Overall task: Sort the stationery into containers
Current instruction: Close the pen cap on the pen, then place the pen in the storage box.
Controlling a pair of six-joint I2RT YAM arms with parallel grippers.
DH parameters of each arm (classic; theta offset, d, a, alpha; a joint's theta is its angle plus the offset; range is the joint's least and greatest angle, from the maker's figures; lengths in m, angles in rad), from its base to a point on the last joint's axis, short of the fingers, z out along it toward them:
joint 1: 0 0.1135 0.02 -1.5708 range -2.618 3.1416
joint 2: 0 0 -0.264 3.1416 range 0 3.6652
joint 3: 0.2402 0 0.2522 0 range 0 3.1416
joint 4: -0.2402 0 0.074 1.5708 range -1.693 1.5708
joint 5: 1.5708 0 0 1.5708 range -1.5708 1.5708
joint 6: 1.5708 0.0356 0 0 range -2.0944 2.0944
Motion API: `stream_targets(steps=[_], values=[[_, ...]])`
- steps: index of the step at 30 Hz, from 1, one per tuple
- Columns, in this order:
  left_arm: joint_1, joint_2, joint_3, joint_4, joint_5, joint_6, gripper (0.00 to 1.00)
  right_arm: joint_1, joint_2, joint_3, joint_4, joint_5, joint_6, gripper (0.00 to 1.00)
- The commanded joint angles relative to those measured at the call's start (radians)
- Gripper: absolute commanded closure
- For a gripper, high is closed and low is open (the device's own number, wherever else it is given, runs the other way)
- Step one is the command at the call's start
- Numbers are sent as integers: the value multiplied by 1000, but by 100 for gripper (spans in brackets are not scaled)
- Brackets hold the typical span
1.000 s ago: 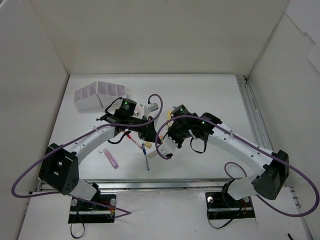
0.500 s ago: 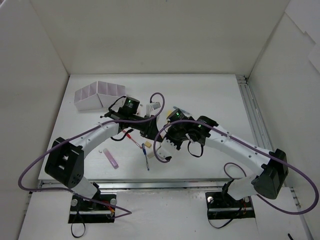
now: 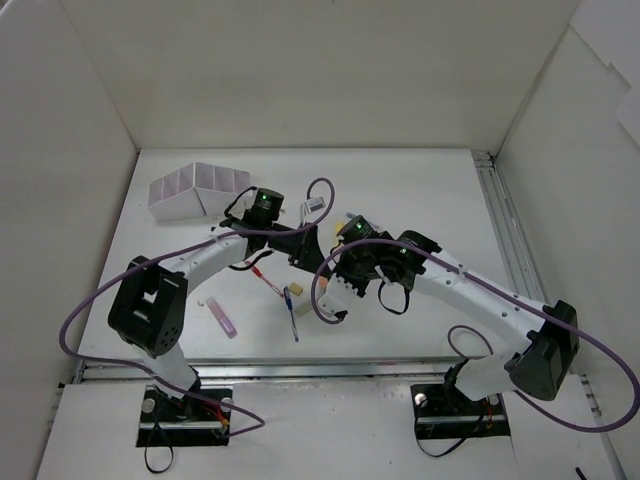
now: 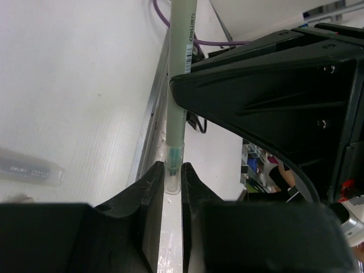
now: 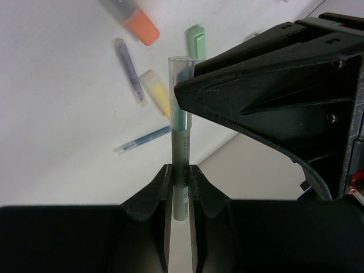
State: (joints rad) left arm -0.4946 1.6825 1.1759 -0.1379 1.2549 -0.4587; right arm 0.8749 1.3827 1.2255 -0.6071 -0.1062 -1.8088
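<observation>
A grey-green pen (image 5: 182,153) with a clear cap is held between both grippers above the table. My right gripper (image 5: 181,173) is shut on its barrel end. My left gripper (image 4: 172,176) is shut on the clear cap end of the same pen (image 4: 178,85). In the top view the two grippers meet mid-table, left gripper (image 3: 308,246) against right gripper (image 3: 336,256), and the pen is hidden between them. The white organizer box (image 3: 198,190) stands at the back left, apart from both arms.
On the table below lie an orange marker (image 5: 140,26), a green marker (image 5: 195,41), a yellow marker (image 5: 157,92), a purple pen (image 5: 129,68) and a blue pen (image 5: 142,140). A red pen (image 3: 268,281), a blue pen (image 3: 292,316) and a pink marker (image 3: 224,317) lie front left.
The left arm has swung right and its gripper has come up against the right gripper. The right gripper has shifted only slightly. Both stay shut.
</observation>
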Motion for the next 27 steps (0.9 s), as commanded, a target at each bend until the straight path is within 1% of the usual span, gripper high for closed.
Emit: stream_targets(steps=[1, 4, 7, 9, 10, 11, 12, 13, 14, 15, 16, 19, 21, 23, 24, 25, 26, 27], values=[[30, -6, 206, 483, -54, -37, 100, 104, 13, 12, -158, -504, -38, 100], [30, 0, 228, 472, -51, -32, 100, 105, 21, 22, -187, -535, -40, 100], [30, -21, 232, 472, -52, -32, 100, 105, 35, 41, -192, -530, -18, 100], [30, -38, 240, 431, -57, 4, 100, 104, 39, 58, -189, -512, 26, 100], [30, -49, 240, 361, -66, 27, 100, 99, 42, 74, -189, -506, 41, 100], [30, -76, 240, 328, -78, 52, 82, 87, 42, 81, -186, -513, 66, 100], [30, -95, 222, 301, -104, 99, 68, 73, 39, 89, -186, -520, 77, 100], [30, -136, 208, 272, -121, 110, 54, 47, 39, 103, -178, -521, 89, 100], [30, -162, 193, 258, -133, 127, 29, 32, 39, 107, -165, -521, 123, 100], [30, -185, 170, 238, -167, 162, 9, 23, 38, 114, -158, -518, 134, 100], [30, -238, 157, 203, -195, 175, 0, -6, 33, 118, -149, -518, 146, 100], [39, -335, 133, 143, -304, 218, 0, -68, 36, 135, -122, -539, 184, 100], [48, -377, 122, 95, -380, 238, 0, -92, 44, 146, -117, -578, 209, 100], [70, -447, 110, 63, -426, 253, 1, -134, 49, 157, -112, -621, 232, 100], [70, -472, 81, 57, -474, 252, 1, -166, 52, 161, -108, -679, 241, 100], [85, -524, 64, 64, -497, 249, 1, -184, 55, 176, -83, -717, 294, 100], [85, -552, 20, 70, -571, 246, 0, -203, 61, 187, -63, -804, 336, 100], [94, -610, -5, 81, -607, 244, 1, -244, 73, 209, -43, -852, 377, 100]])
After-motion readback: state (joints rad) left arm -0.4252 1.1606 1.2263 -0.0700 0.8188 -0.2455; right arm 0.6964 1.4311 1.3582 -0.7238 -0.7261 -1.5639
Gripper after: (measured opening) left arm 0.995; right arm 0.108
